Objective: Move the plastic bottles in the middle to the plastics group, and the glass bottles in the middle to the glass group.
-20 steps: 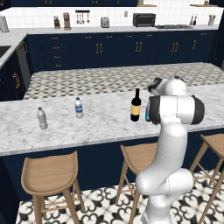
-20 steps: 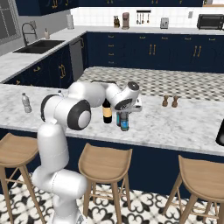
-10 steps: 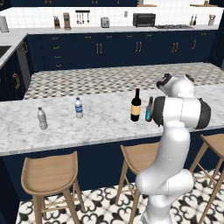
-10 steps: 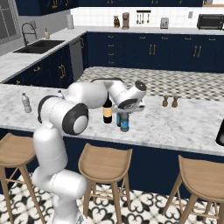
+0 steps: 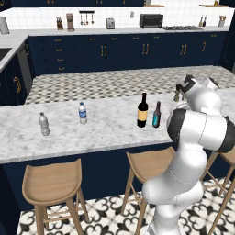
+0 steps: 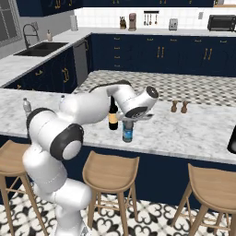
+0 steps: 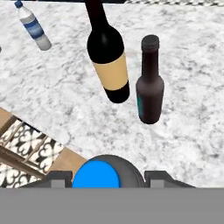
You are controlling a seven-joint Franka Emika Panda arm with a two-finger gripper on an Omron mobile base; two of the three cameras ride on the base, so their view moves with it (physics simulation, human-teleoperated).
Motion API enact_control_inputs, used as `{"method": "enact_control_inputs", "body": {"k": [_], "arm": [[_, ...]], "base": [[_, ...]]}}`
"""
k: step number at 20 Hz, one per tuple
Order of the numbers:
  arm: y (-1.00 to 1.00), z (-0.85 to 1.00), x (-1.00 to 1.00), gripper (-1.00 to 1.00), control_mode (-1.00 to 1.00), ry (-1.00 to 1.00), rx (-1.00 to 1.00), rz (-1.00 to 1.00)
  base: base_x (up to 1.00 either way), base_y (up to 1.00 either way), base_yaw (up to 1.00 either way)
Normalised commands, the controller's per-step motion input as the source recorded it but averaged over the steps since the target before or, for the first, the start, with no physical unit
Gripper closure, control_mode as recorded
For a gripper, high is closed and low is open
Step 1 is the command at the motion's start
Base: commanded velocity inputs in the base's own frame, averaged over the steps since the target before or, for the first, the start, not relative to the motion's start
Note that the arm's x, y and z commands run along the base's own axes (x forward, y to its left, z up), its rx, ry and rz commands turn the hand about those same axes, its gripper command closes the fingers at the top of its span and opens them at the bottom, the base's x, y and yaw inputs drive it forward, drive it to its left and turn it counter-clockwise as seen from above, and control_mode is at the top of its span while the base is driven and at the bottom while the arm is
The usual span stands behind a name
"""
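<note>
The short smoky plastic bottle (image 6: 127,132) with a blue-teal label stands at the counter's front edge. Its blue cap (image 7: 96,175) sits low in the hand view, between my fingertips (image 7: 60,177). My gripper (image 6: 129,121) is closed on it, one finger on each side of the bottle. Just behind stand the black wine bottle (image 7: 107,57) with a tan label and the slim brown long-necked bottle (image 7: 149,84). The two clear water bottles, one greyish (image 5: 44,124) and one blue-labelled (image 5: 82,113), are far left. Two tiny brown bottles (image 6: 174,106) stand to the right.
The marble counter (image 5: 105,133) runs the width of the view, with wooden stools (image 6: 110,173) under its front edge. A dark object (image 6: 232,138) sits at the counter's far right. My arm's white links arch over the wine bottle in the right base view.
My arm has swung right in the left base view, uncovering the slim brown bottle. The hand has carried the smoky bottle slightly toward the front edge. No other bottle has moved.
</note>
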Motion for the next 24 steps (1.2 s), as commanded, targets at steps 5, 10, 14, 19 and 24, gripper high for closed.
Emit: {"method": "enact_control_inputs", "body": {"k": [5,10,14,19,24], "arm": [[0.39,0.18,-0.68,1.00,-1.00,0.00,0.04,-0.01],[0.66,0.15,-0.49,1.00,-1.00,0.00,0.00,-0.03],[0.89,0.18,-0.23,1.00,-1.00,-0.01,0.00,-0.02],[0.96,0.17,0.00,1.00,-1.00,-0.01,0.00,0.00],[1.00,0.03,0.03,1.00,-1.00,0.00,0.00,0.00]], "base": [[0.00,0.00,0.00],[0.00,0.00,0.00],[0.00,0.00,0.00],[0.00,0.00,0.00],[0.00,0.00,0.00]]}}
